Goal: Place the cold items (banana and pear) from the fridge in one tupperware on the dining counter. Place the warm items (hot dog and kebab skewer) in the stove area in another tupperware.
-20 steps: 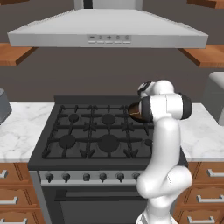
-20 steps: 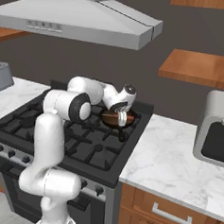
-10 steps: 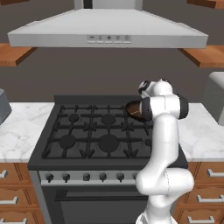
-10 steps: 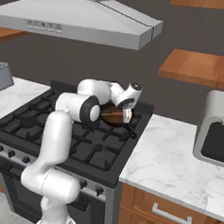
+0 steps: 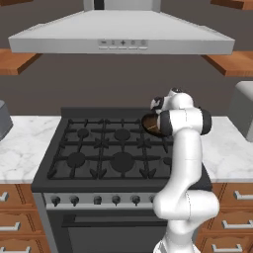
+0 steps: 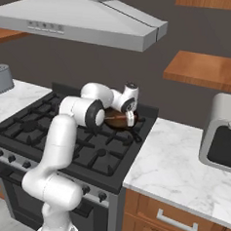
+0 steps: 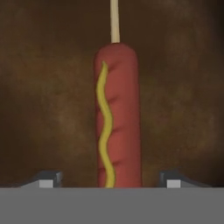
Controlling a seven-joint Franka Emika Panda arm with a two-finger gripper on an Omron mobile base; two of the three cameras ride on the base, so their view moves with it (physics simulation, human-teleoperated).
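In the hand view, the hot dog (image 7: pixel 118 118) is a red sausage with a wavy yellow mustard line. It lies on the dark brown bottom of a pan (image 7: pixel 48 100), and a pale stick (image 7: pixel 114 22) runs on from its far end. My gripper (image 7: pixel 111 179) straddles its near end. One fingertip (image 7: pixel 47 179) stands on each side, with a gap between it and the sausage, so the gripper is open. In the right base view, the gripper (image 6: pixel 129 117) points down into the pan (image 6: pixel 116 120) at the stove's back right burner.
The black gas stove (image 5: pixel 99 148) has raised grates and a steel hood (image 5: pixel 123 37) above it. White marble counters (image 6: pixel 178 161) flank it. A grey appliance (image 6: pixel 223 139) stands at the right. The pan (image 5: pixel 149 123) sits right behind my forearm.
The hand has barely moved and is still down in the pan, over the hot dog.
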